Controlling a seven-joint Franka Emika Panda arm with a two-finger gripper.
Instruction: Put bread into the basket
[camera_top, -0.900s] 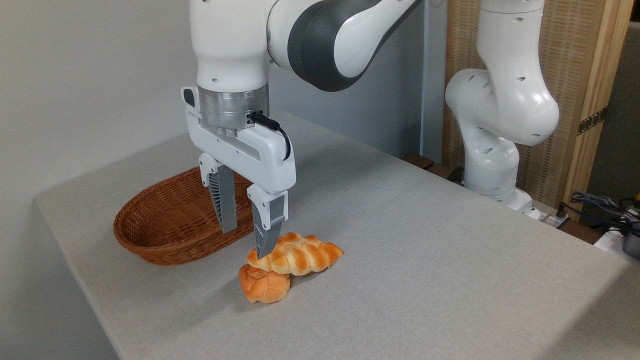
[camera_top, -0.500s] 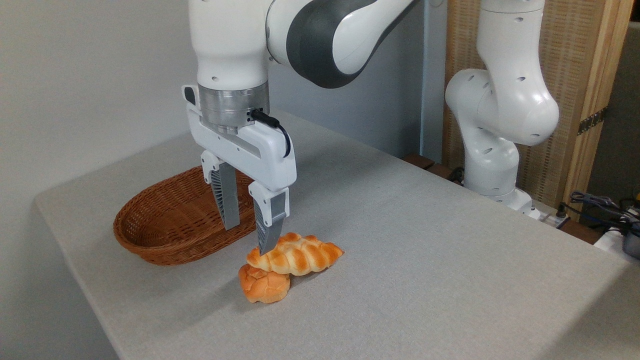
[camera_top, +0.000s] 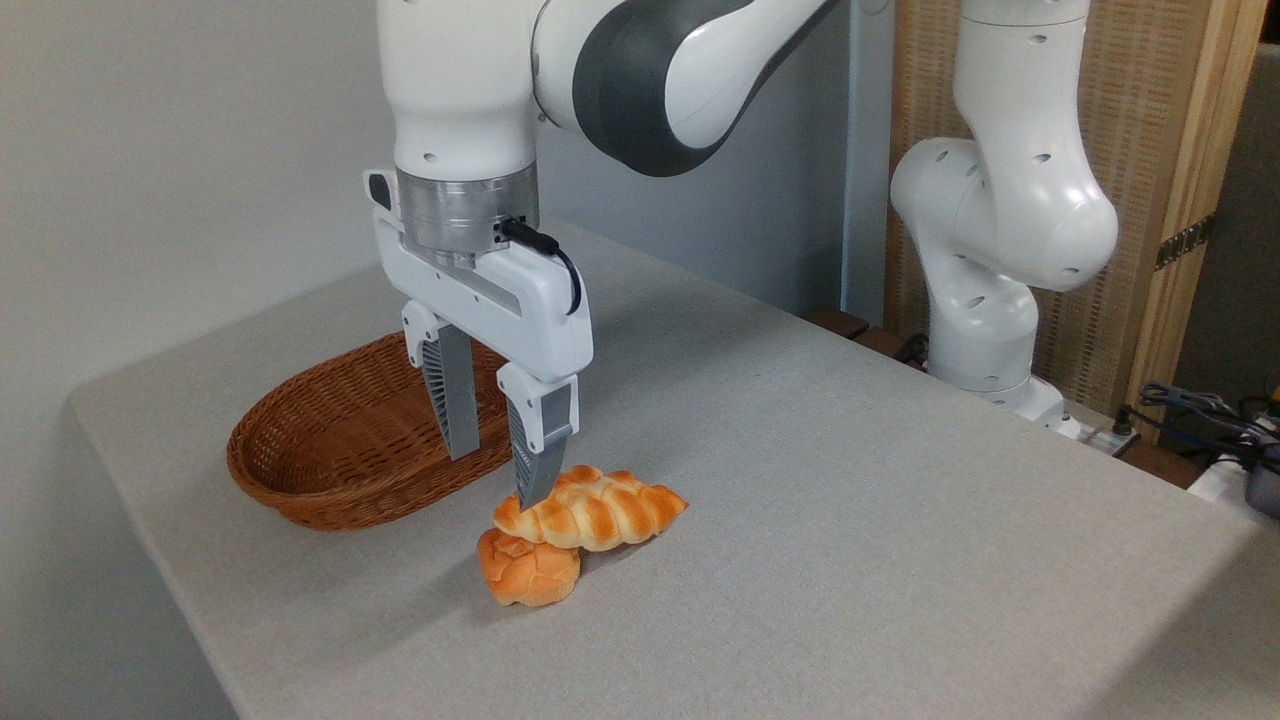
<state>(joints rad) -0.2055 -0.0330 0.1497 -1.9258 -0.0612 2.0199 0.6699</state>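
Spreading across most of the view, the grey cloth-covered surface (camera_top: 850, 480) carries everything in play, and the white Franka arm (camera_top: 620, 70) leans in over it from its base at the right rear. Next in size is the oval wicker basket (camera_top: 300, 470), sitting empty toward the left of the surface. The braided loaf (camera_top: 592, 510) lies outside the basket, just to its right and nearer the camera, with its left end propped on the small round orange bun (camera_top: 528, 568), so it rests tilted, not flat on the cloth.

Judging from this layout, the step in hand is the approach to the grasp: nothing has been lifted and the loaf has yet to be picked up. The next move calls for getting one finger on each long side of the loaf, closing gently on its middle, lifting clear of the bun without dragging it along, then carrying the loaf left over the basket rim and letting go.

The end effector (camera_top: 495, 475) points straight down with its jaws spread fully open and nothing between them. Its nearer finger (camera_top: 538, 450) has its tip lined up in the view with the loaf's upper left end, either touching it or held above; which of the two cannot be told from this angle. The farther finger (camera_top: 452, 405) hangs in front of the basket's near wall, apart from the loaf.
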